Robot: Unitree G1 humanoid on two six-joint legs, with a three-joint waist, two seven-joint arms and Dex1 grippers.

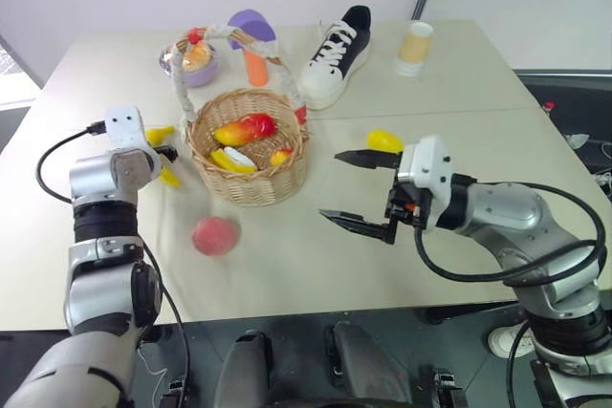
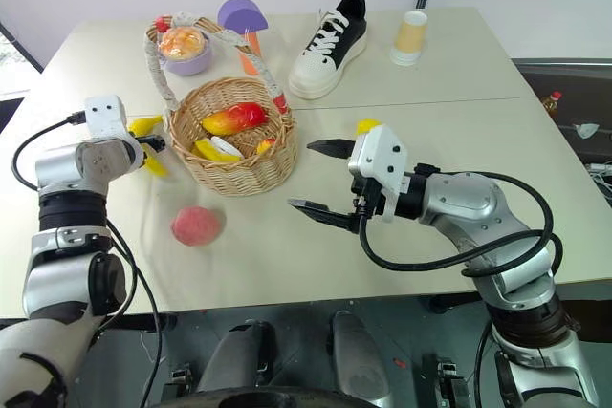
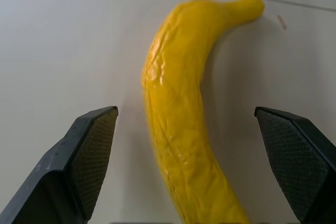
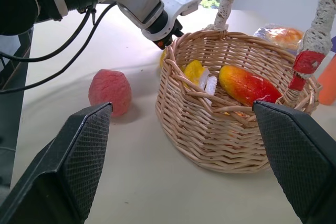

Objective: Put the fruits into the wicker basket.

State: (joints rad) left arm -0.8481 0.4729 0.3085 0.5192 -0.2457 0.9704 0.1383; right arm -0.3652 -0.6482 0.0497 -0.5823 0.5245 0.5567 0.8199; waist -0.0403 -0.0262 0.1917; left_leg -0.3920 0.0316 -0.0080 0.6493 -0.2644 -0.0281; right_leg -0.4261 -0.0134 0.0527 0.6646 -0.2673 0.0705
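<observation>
Mango in wicker basket

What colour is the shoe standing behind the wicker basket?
The shoe is white with a black upper; the right eye view shows it best.

Bright, even light; soft shadows; sharp focus apart from slightly blurred near fingers.

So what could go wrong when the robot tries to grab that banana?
The banana lies flat on the table, between the open fingers of the left gripper. If they close a bit off, it could slip or spin away. It also lies close beside the wicker basket, so the gripper might bump and shove the basket. The peach sits loose near the table's front edge; a knock could roll it off.
</observation>
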